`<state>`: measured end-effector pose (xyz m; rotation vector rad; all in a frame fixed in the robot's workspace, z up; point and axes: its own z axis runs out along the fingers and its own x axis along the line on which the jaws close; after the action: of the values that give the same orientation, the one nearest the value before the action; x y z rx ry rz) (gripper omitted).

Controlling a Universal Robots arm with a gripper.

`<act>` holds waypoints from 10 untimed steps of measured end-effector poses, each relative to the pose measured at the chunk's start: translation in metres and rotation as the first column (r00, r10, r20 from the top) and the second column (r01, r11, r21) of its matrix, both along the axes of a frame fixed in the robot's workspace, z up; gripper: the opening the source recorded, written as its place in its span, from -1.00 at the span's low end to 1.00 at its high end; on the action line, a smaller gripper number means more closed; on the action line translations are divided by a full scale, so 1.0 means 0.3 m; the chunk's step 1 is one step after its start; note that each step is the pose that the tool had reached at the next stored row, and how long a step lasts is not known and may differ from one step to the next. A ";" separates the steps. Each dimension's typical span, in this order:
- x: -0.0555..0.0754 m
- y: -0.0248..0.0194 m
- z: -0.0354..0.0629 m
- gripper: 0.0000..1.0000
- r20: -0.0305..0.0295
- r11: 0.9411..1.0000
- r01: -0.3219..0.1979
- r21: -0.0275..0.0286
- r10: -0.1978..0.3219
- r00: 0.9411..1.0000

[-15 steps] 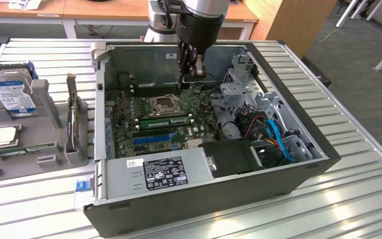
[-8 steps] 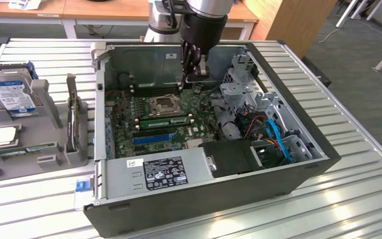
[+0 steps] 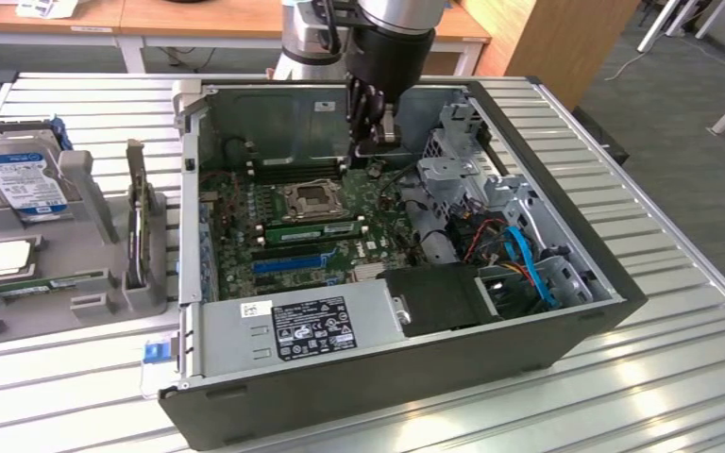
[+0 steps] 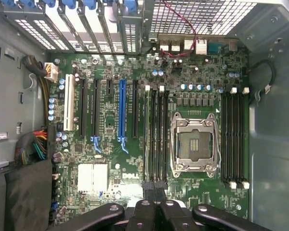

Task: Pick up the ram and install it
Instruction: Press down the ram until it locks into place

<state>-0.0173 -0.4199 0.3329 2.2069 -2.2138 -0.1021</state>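
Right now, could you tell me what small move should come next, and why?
Probably ease the gripper down onto the ram to press it home: its jaws are shut above the motherboard, and the green stick already stands upright beside the processor socket.

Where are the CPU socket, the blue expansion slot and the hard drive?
CPU socket [image 4: 194, 143]: wrist view, centre of the socket.
blue expansion slot [image 4: 121, 108]: wrist view, middle of its length.
hard drive [image 3: 23, 179]: exterior view, its top label.
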 end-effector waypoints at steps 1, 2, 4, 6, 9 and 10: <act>0.000 0.000 0.000 -0.80 0.001 1.000 -0.001 0.000 0.001 1.000; 0.001 0.000 0.000 -0.80 0.002 1.000 -0.002 0.000 0.002 1.000; 0.002 0.000 -0.001 -0.80 0.004 1.000 -0.004 0.000 0.004 1.000; 0.003 0.000 -0.001 -0.80 0.006 1.000 -0.006 0.000 0.006 1.000; 0.006 0.000 -0.001 -0.80 0.009 1.000 -0.009 0.000 0.009 1.000; 0.006 0.000 -0.001 -0.80 0.011 1.000 -0.011 0.000 0.011 1.000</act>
<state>-0.0154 -0.4199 0.3325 2.2243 -2.2069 -0.0906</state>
